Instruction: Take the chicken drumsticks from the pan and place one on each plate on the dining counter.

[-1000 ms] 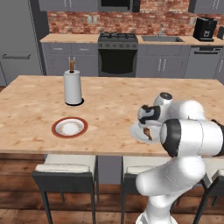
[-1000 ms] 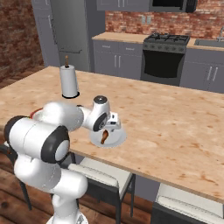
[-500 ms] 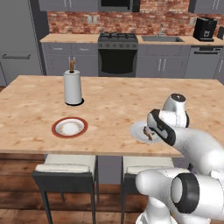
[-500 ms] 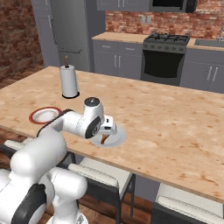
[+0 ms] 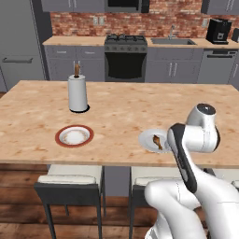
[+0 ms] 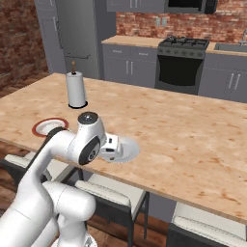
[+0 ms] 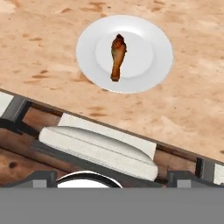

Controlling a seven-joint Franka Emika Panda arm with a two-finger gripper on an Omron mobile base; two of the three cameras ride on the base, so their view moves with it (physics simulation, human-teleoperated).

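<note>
From the left base camera I see a drumstick (image 5: pixel 157 142) lying on the pale plate (image 5: pixel 148 141) at center right, near the front edge of the wooden surface (image 5: pixel 121 112). The red-rimmed plate (image 5: pixel 74 136) sits well apart at left center, a paper towel roll (image 5: pixel 77 93) behind it.

From the right base camera, the pale plate (image 6: pixel 127 149) lies just right of the arm.

In the hand camera, drumstick (image 7: pixel 117 57) and plate (image 7: pixel 148 65) fill the upper middle, a stool (image 7: pixel 98 151) below. My claw stands apart, holding nothing.
</note>
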